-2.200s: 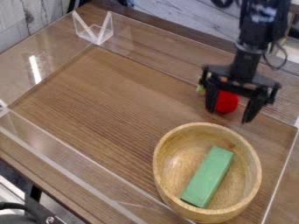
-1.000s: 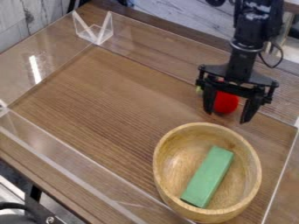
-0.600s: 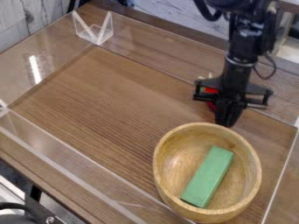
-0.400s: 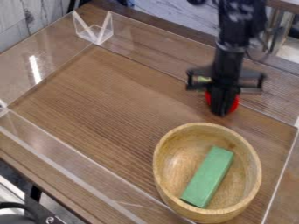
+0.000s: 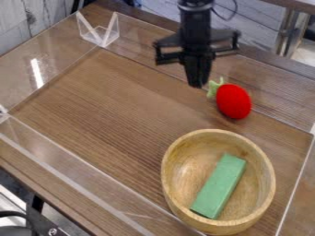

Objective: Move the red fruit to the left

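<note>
Brown wood grain covers the tabletop point(image 5: 110, 120) I am looking down on, with a pale raised edge running along its left side and dark cables point(image 5: 28, 221) at the lower left corner of my view. Near the far left part of the table stands a small clear, angular holder point(image 5: 99, 30), well apart from everything else.

Close to the near right part of the table sits the round wooden bowl point(image 5: 180, 173), the largest object on the surface. Inside it lies a green rectangular block point(image 5: 218, 187), tilted on a diagonal, its upper end leaning toward the right. I can make out nothing else in the bowl.

My gripper point(image 5: 197, 69) is over the far middle of the table, its dark fingers drawn together, and I see nothing clamped between them. The red fruit point(image 5: 233, 101) rests on the wood to the right of the gripper and apart from it, beyond the bowl's far rim. Its green leafy tip point(image 5: 215, 88) points up and left, toward the gripper. Between gripper and fruit I see only bare wood and that leafy tip; the bowl stands on the near side of both.
</note>
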Controlling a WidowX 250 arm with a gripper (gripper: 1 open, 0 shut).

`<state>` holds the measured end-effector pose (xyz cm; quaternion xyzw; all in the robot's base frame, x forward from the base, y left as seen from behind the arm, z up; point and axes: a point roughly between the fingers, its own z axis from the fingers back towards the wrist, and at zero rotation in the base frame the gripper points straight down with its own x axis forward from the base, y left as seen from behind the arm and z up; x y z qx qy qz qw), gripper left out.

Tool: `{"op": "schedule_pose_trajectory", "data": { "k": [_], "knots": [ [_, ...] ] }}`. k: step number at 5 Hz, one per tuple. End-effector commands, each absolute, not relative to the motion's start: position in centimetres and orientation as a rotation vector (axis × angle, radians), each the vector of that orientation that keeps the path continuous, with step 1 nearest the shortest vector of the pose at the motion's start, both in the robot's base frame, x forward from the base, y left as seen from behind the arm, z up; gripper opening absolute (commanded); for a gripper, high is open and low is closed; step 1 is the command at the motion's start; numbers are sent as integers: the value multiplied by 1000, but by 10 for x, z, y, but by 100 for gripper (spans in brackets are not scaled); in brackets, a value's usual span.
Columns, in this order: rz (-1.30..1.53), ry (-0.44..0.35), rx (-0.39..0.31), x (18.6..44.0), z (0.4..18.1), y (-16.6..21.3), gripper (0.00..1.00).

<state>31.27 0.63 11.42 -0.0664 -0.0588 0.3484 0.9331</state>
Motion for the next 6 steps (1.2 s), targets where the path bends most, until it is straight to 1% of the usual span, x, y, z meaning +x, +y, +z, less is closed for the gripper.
{"op": "schedule_pose_trajectory", "data": {
  "k": [1, 3, 4, 5, 6],
  "knots": [
    [757, -176, -171, 310, 132, 17, 0],
    [889, -172, -200, 327, 117, -15, 0],
    [995, -187, -212, 327, 123, -3, 0],
    [1086, -206, -227, 321, 137, 24, 0],
    [1143, -210, -235, 330, 135, 23, 0]
  ]
}}
